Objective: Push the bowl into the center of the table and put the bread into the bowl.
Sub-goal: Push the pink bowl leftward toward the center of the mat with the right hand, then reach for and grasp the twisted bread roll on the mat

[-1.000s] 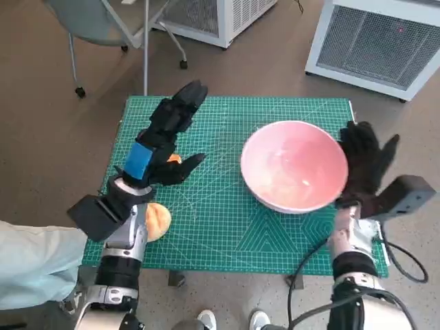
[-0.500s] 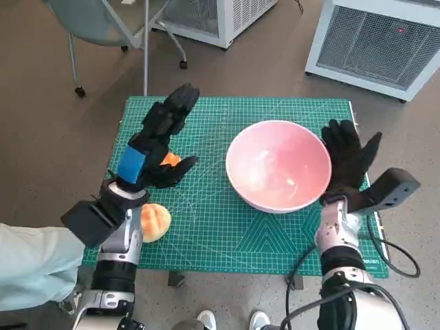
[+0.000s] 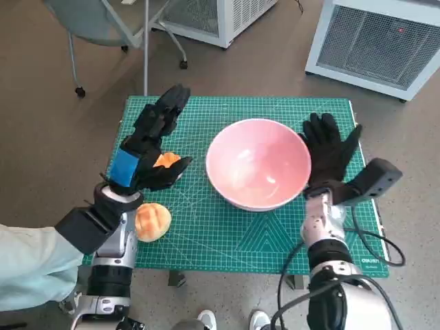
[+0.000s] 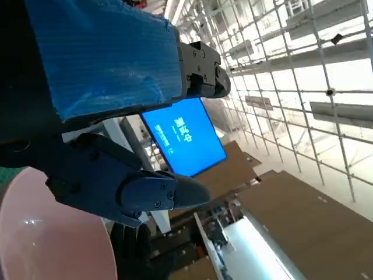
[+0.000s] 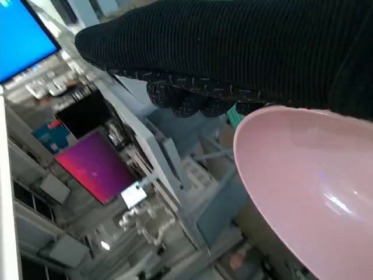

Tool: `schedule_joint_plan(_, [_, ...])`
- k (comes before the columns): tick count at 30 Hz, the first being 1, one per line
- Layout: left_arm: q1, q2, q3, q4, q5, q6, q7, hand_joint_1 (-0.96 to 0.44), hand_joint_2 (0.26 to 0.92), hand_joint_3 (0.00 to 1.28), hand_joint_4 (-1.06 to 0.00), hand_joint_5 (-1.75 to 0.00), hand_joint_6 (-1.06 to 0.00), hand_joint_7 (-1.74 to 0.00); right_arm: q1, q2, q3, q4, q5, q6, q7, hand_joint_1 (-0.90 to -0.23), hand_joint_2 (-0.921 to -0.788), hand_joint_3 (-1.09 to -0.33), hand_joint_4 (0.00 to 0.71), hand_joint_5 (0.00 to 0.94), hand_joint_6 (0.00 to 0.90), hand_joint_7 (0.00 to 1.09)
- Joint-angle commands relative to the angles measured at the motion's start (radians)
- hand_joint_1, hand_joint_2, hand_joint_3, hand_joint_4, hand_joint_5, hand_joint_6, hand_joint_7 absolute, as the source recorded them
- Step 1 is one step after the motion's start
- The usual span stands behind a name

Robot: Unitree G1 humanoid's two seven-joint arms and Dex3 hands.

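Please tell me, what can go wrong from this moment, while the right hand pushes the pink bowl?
The right hand presses only the side of the bowl, so the bowl might tip or turn instead of sliding. The left hand hangs open above one bread; if the bowl slides too far it could bump that hand. The second bread lies near the mat edge and may fall.

- Pink bowl (image 3: 257,163): one, about table centre, slightly toward 3 o'clock.
- Bread rolls: two. One bread roll (image 3: 152,221) at 8 o'clock of the bowl near the mat's edge; a second roll (image 3: 166,160) at 9 o'clock, partly hidden under the left hand (image 3: 146,151).
- Green cutting mat (image 3: 227,234): one, covering the table.
- Hands: two, the left and the gloved right hand (image 3: 329,152) at 3 o'clock of the bowl.
- White grilled units: two, one unit (image 3: 375,41) at 1 o'clock, another white unit (image 3: 216,17) at 12.
- Wheeled chair (image 3: 103,27): one, at 11 o'clock.
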Motion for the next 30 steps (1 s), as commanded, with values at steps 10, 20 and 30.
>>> schedule_joint_plan(10, [0.019,0.006,-0.009,-0.022,0.025,0.001,0.034,-0.62,0.921,0.34,-0.21,0.0,-0.19,-0.22,-0.011,0.014,0.042,0.016,-0.051,0.024,-0.04,-0.531,-0.921,-0.78,0.297,0.003,0.33,0.31])
schedule_joint_plan(20, [0.023,0.002,-0.01,-0.01,0.023,-0.009,0.036,-0.62,0.921,0.34,-0.21,0.0,-0.19,-0.21,-0.013,-0.049,0.073,-0.024,-0.076,-0.053,0.009,-0.529,-0.921,-0.779,0.248,0.0,0.315,0.29])
schedule_joint_plan(30, [0.009,-0.01,-0.014,0.007,0.026,-0.007,0.047,-0.62,0.921,0.34,-0.21,0.0,-0.2,-0.2,0.057,-0.103,0.164,-0.168,-0.136,-0.299,0.107,-0.529,-0.921,-0.76,0.205,0.009,0.272,0.28])
